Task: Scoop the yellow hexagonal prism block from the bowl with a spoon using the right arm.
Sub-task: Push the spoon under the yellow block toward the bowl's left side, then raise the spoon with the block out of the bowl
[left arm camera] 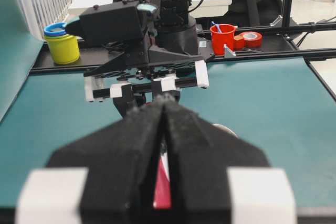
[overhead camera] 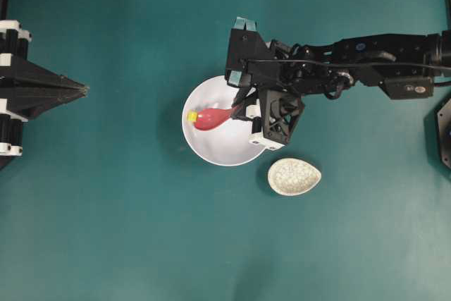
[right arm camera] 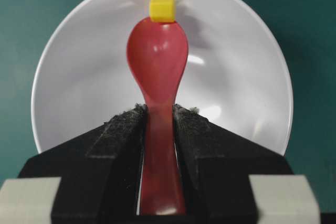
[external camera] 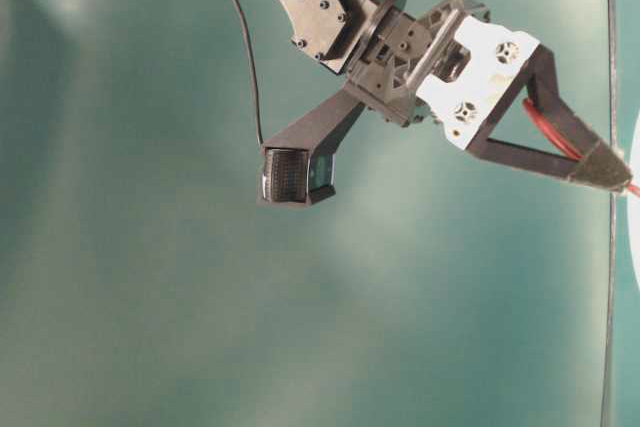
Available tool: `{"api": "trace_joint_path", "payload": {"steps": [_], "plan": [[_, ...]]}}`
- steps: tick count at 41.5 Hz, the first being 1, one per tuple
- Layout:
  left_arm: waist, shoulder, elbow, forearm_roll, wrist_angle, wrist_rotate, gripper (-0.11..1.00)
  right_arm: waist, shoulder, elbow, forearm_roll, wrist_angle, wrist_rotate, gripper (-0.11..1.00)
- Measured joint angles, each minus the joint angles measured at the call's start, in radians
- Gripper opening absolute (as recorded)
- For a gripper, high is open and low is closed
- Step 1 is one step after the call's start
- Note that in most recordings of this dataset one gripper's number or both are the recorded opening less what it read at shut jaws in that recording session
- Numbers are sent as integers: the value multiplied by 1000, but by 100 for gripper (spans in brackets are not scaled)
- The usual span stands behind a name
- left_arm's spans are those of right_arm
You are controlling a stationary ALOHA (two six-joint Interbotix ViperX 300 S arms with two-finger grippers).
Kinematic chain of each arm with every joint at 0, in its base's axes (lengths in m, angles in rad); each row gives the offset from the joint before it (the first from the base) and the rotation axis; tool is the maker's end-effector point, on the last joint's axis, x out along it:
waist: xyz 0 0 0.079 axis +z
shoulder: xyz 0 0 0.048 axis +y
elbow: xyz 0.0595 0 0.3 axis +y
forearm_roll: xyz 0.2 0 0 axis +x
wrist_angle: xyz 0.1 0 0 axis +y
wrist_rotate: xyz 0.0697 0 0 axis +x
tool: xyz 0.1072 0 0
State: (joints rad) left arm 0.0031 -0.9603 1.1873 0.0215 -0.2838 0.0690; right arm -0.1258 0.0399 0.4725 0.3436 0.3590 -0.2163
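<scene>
1. The right pincer [right arm camera: 157, 124] was clamped on the flat handle of the spoon [right arm camera: 157, 61], 1 padded jaw on each side, with the scoop pointing away from the wrist into the bowl [right arm camera: 236, 77].
2. The yellow hexagonal prism block [right arm camera: 161, 9] lay inside the bowl on its white wall, touching the tip of the scoop but not yet in it. In the overhead view the block [overhead camera: 192, 115] sat at the bowl's left rim, the side nearer the surface's left edge, and the bowl [overhead camera: 218, 149] stood near the middle of the surface [overhead camera: 106, 230].
3. The step in hand looked like the scoop itself: getting the scoop's lip under the block.
4. To do it well, the tip probably had to drop low against the bowl wall and slide forward, so the block would ride up onto the scoop, not be shoved along the rim.
5. A slow push seemed wise; the block was tiny and light, and a quick nudge could flick it over the rim.
6. Once loaded, levelling the scoop before lifting would likely keep the block from rolling off.
7. The left pincer [left arm camera: 164, 124] was parked at the surface's left edge, its jaws shut together on nothing, well apart from the bowl.
8. The speckled dish [overhead camera: 294, 176] stood just beside the bowl, clear of the spoon's path.
</scene>
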Motion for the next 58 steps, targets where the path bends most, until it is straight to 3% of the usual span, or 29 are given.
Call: {"api": "trace_joint_path", "payload": {"steps": [28, 58], "plan": [[0, 0, 0, 0, 0, 0, -1, 0, -40, 63, 3, -86, 5, 24], [-2, 0, 0, 0, 0, 0, -1, 49, -334, 305, 8, -488, 6, 24]]}}
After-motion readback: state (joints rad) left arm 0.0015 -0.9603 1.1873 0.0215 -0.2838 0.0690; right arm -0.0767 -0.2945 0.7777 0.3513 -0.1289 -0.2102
